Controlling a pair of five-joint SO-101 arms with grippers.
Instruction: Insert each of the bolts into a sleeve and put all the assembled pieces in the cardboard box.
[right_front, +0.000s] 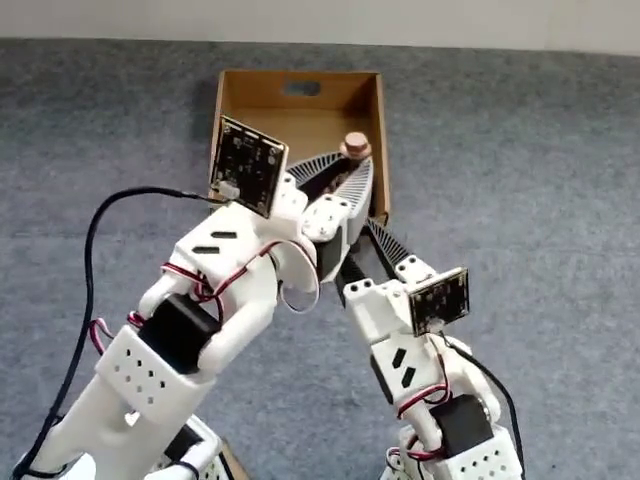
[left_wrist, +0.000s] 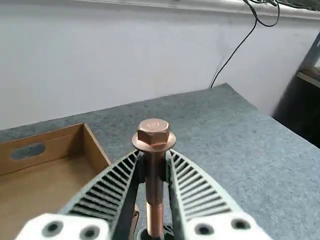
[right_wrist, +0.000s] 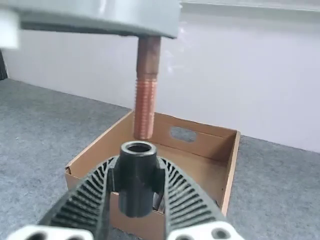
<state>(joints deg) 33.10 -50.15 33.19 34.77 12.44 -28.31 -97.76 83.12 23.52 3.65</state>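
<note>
While your left gripper (left_wrist: 154, 156) clamps the copper bolt (left_wrist: 154, 192) by its shank, hexagonal head up, your right gripper (right_wrist: 137, 167) is closed around the black sleeve (right_wrist: 136, 180), held upright with its bore open. The bolt's threaded tip hangs just above that bore, not yet inside. Both meet by the cardboard box (right_front: 300, 73), which lies at twelve o'clock on the grey table (right_front: 520, 150); the bolt head shows at the box's four o'clock edge.
</note>
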